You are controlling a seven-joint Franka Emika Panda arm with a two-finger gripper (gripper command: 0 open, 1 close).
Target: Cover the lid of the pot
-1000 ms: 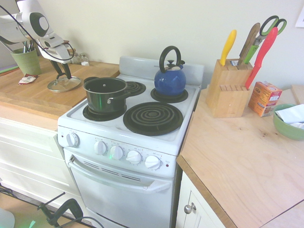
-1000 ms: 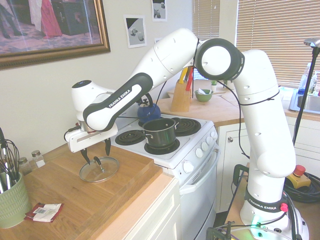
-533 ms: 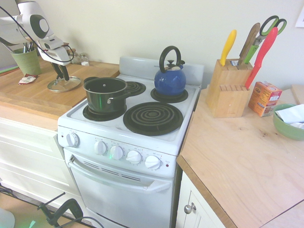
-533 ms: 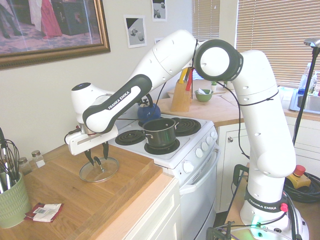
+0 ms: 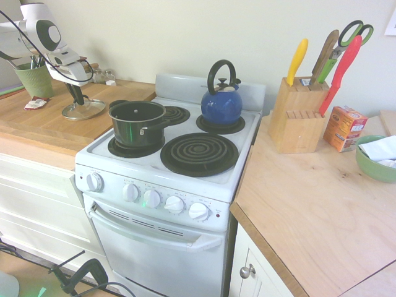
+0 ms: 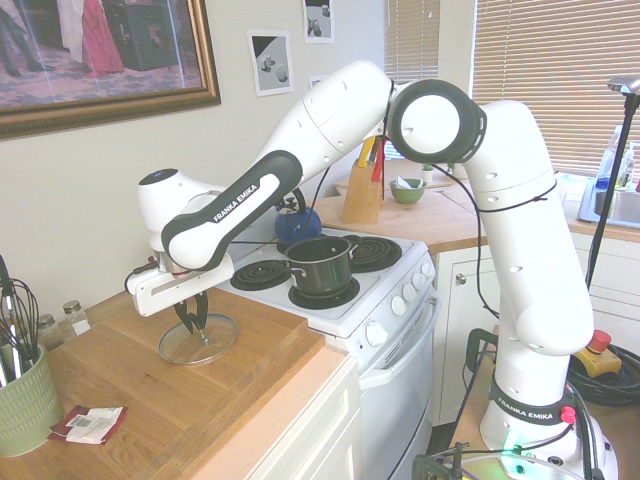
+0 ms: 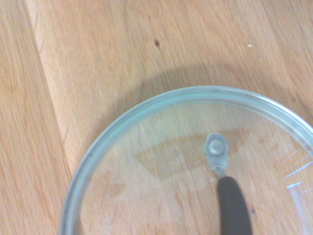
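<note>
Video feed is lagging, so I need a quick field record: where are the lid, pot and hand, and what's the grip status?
lid: flat on the wooden counter, beside the stove
pot: uncovered, on the stove's front burner nearest that counter
hand: pointing down over the lid, fingers drawn together at its black handle
lift: lid not yet raised
kettle: blue, on a rear burner

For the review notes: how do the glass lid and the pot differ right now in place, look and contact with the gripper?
The lid lies flat on the wooden counter; the pot sits on the stove's front-left burner, uncovered. The lid is clear glass with a metal rim; the pot is dark and glossy. The gripper is closed at the lid's black handle; nothing touches the pot. Both are round, about equally wide.
</note>
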